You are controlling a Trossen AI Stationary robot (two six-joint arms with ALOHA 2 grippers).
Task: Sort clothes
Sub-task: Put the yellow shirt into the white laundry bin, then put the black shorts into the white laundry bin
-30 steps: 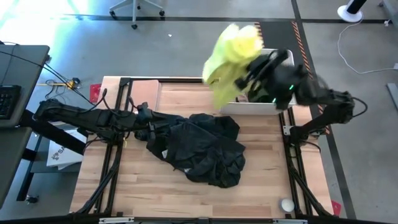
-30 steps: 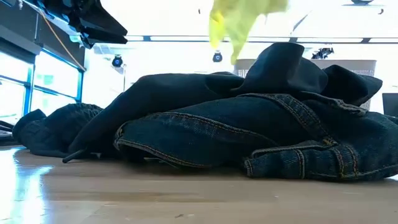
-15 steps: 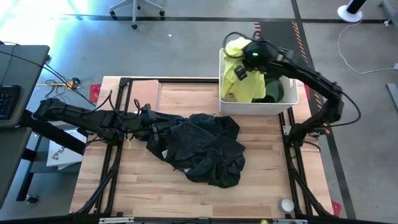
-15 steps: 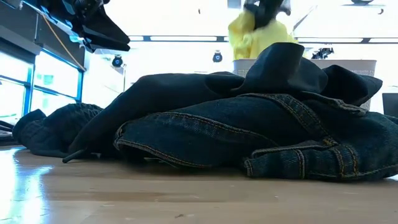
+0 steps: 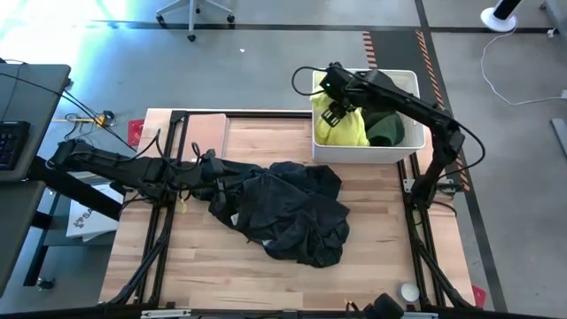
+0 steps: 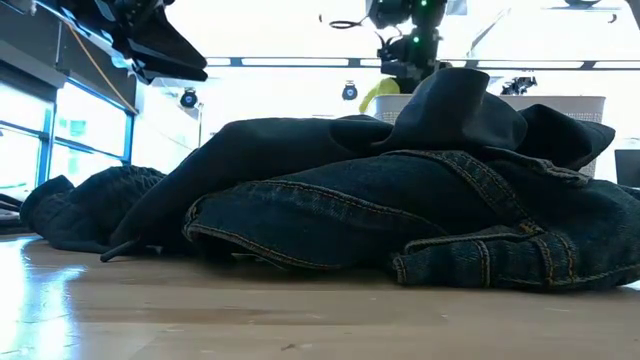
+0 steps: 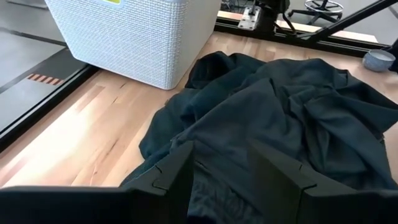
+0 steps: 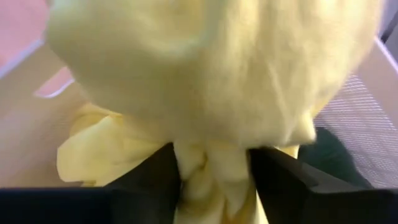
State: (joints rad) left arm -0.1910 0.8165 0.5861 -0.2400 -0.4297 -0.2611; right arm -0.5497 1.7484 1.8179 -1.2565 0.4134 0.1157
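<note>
The neon yellow garment (image 5: 341, 128) lies in the left half of the white basket (image 5: 409, 146), next to a dark green garment (image 5: 387, 131). My right gripper (image 5: 333, 96) is over the basket's far left corner, opening to let go of the yellow cloth (image 8: 205, 74). It also shows at the top of the low view (image 6: 405, 45). A pile of black and dark denim clothes (image 5: 288, 213) lies on the middle of the table. My left gripper (image 5: 211, 177) is open at the pile's left edge, its fingers (image 7: 177, 177) over dark cloth. I cannot tell whether they touch it. A bunched fold of the yellow garment (image 8: 211, 171) sits loosely between my right gripper's two opening fingers. The fingers come from above, slanting down into the basket. The rest of the garment lies heaped in the basket below the fingers.
The basket stands at the table's far right corner; its woven wall shows in the left wrist view (image 7: 137, 37). A small white-grey cup (image 5: 408, 291) lies near the front right corner. Bare wood lies along the near edge and at the far left of the table.
My right gripper has carried the yellow garment from the air above the basket toward the basket's far left corner and down. The garment, which hung spread out and clear a second ago, now lies bunched inside the basket.
</note>
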